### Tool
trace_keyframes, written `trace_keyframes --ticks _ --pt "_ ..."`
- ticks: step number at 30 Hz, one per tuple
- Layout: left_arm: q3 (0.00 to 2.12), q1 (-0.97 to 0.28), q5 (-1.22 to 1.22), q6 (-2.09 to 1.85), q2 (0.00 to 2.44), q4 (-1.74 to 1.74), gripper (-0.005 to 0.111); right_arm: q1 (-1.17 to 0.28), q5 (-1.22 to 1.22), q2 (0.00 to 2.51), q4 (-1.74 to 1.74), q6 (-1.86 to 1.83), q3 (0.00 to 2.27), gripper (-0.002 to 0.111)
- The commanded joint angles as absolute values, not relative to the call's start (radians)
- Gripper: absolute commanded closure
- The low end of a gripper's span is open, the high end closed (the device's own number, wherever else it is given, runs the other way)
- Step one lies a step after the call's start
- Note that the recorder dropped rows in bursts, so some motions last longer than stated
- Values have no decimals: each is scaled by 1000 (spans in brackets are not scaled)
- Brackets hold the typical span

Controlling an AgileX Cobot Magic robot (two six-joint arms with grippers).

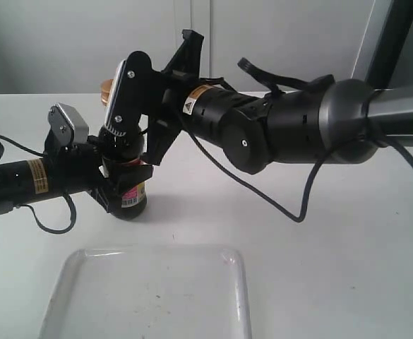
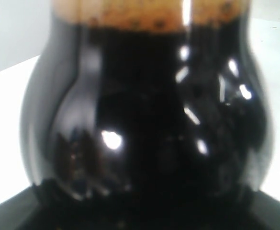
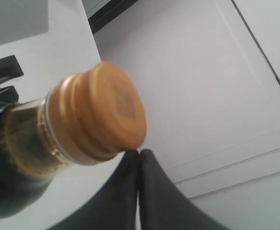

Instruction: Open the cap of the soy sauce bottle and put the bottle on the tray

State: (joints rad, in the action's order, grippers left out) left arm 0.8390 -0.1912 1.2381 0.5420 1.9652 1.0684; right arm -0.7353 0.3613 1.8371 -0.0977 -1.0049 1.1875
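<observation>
The soy sauce bottle (image 1: 133, 194) stands upright on the white table, with my left gripper (image 1: 114, 173) shut round its body from the left. In the left wrist view the dark bottle (image 2: 149, 120) fills the picture and hides the fingers. Its golden-orange cap (image 1: 108, 88) (image 3: 111, 110) sits closed on the neck. My right gripper (image 1: 121, 88) (image 3: 139, 153) reaches in from the right at cap height, its two fingers pressed together with their tips touching the cap's edge and holding nothing. The translucent tray (image 1: 150, 289) lies in front of the bottle.
The right arm's black body (image 1: 291, 127) and its looping cable (image 1: 291, 208) stretch across the table's right half. The left arm (image 1: 22, 180) lies along the left edge. A pale wall stands behind the table.
</observation>
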Motion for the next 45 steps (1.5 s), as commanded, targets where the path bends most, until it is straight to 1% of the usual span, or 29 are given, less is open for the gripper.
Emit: trace_keyframes --ticks 1,38,42,45 --pt "839 -194 1221 548 1966 1103 107 -758 360 1828 -101 -1011 1191 108" --pt "839 -194 1221 550 1966 1101 107 -811 360 1814 -128 -1082 1213 108" --pt "839 -194 1221 550 1966 1101 107 -835 347 1816 -151 -1179 1213 108" --pt "839 -194 1221 550 1966 1101 107 -851 345 1820 -285 -1305 1215 108"
